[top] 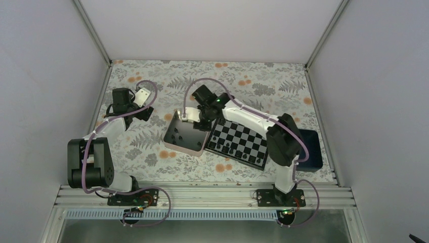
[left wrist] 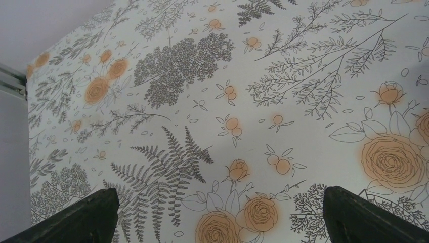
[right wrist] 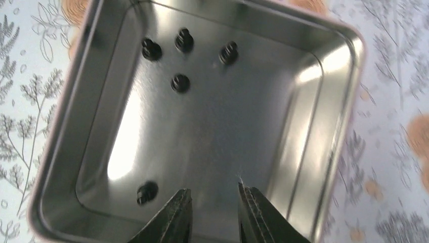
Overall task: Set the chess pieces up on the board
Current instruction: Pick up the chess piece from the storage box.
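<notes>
The checkered board (top: 243, 132) lies right of centre with several tiny black chess pieces (top: 230, 150) along its near edge. More black pieces (right wrist: 180, 82) lie in the silver tin (right wrist: 324, 61), which sits left of the board (top: 174, 145). One piece (right wrist: 146, 192) lies just to the near side of my right gripper (right wrist: 214, 195). That gripper hangs over the tin near its far right corner (top: 193, 120), jaws a little apart and empty. My left gripper (left wrist: 217, 212) is wide open and empty over the floral cloth at the far left (top: 143, 113).
A dark blue tray (top: 311, 152) sits right of the board, partly behind the right arm. Floral cloth (left wrist: 253, 101) covers the table. Grey walls enclose it on three sides.
</notes>
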Robot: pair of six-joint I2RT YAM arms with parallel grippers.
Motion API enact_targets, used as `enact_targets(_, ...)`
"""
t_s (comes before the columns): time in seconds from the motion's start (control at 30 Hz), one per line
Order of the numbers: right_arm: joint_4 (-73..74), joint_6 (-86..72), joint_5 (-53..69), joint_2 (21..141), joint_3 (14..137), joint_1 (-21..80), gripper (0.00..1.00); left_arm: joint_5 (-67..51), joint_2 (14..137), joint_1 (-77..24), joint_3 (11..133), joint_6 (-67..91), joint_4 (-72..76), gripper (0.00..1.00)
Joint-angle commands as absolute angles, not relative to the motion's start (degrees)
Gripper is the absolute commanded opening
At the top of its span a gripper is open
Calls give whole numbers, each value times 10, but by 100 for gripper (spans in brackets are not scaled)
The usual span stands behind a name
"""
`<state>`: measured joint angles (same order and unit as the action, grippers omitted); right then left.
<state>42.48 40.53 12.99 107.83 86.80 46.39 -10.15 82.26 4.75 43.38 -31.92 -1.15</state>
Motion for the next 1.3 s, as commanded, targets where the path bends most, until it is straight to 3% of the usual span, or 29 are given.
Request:
enact_targets(0.0,450,411,155,1132,931,492,28,-123,807,49,441,-318,-11,100)
enact_targets(0.37,470,423,170,1253,1018,538,35,-132,797,49,437,-319,-13,100)
enact_targets(1.07,473,426,180,1310,1063,543,36,-138,795,50,430,-321,-6,100)
enact_targets(1.13,470,426,179,1313,1065,543,33,-139,795,50,430,-321,-4,100)
enact_targets(1.27,464,428,182,1313,1064,542,15,-139,795,50,430,-322,-4,100)
